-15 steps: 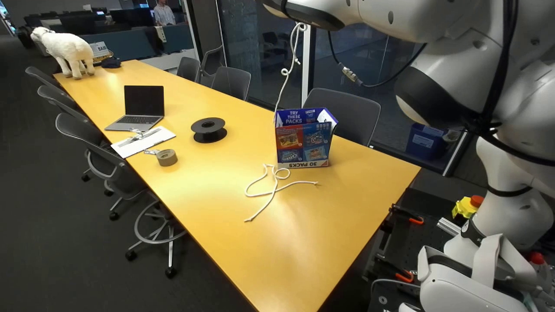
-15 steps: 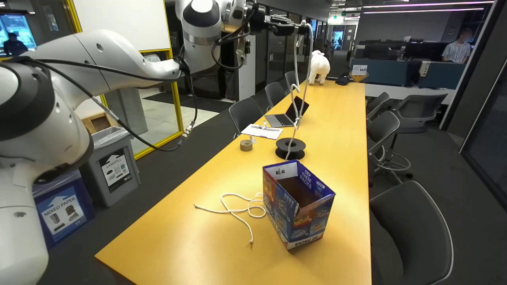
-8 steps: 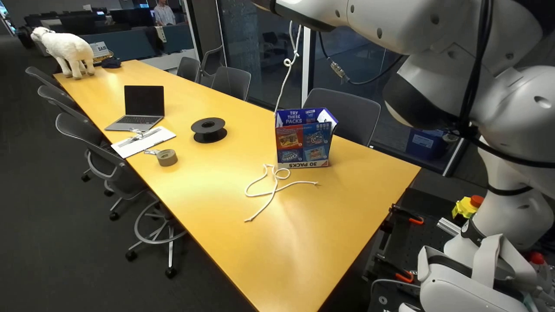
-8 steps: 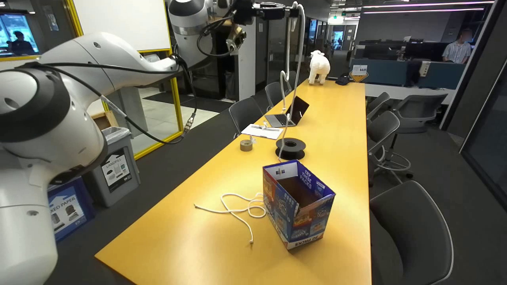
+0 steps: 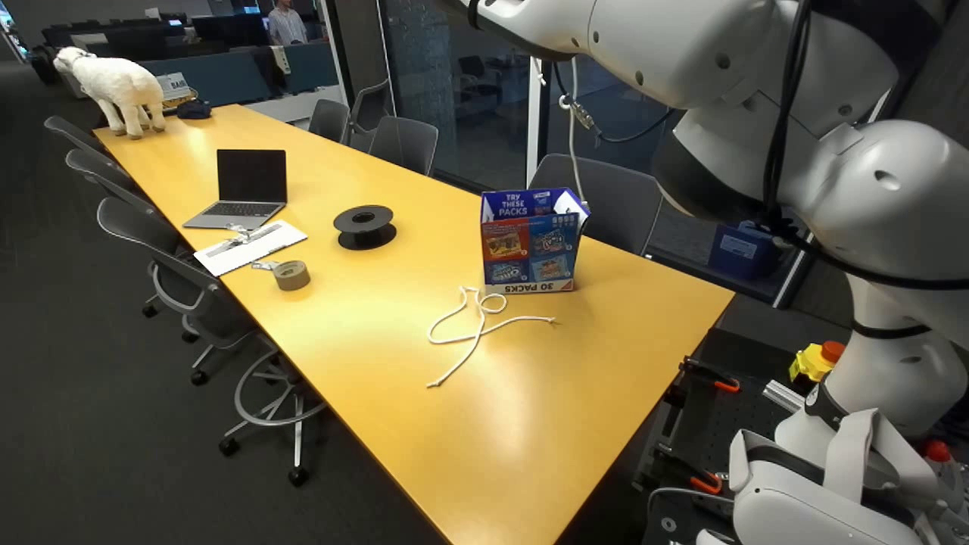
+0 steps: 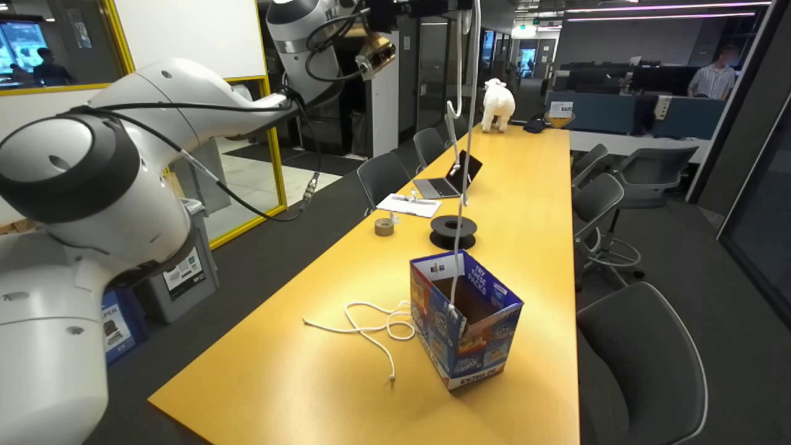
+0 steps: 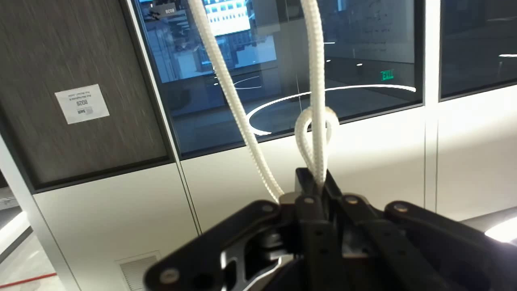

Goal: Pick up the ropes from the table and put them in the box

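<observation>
Arm (image 6: 198, 89) raised, outstretched; end effector (image 7: 317, 181) roughly horizontal, pinched tight.

Grey chairs (image 6: 655, 346) on dark floor (image 5: 91, 378); 2 pinkish ceiling light strips (image 6: 667, 7).

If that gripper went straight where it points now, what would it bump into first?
Past the rope it holds, the gripper would likely meet the white wall panel or the adjoining glass window; depth is unclear.

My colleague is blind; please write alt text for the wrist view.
A black gripper clamps a white rope, with a small loop showing and two strands reaching the picture's top edge; behind are dark glass and pale panels.
</observation>
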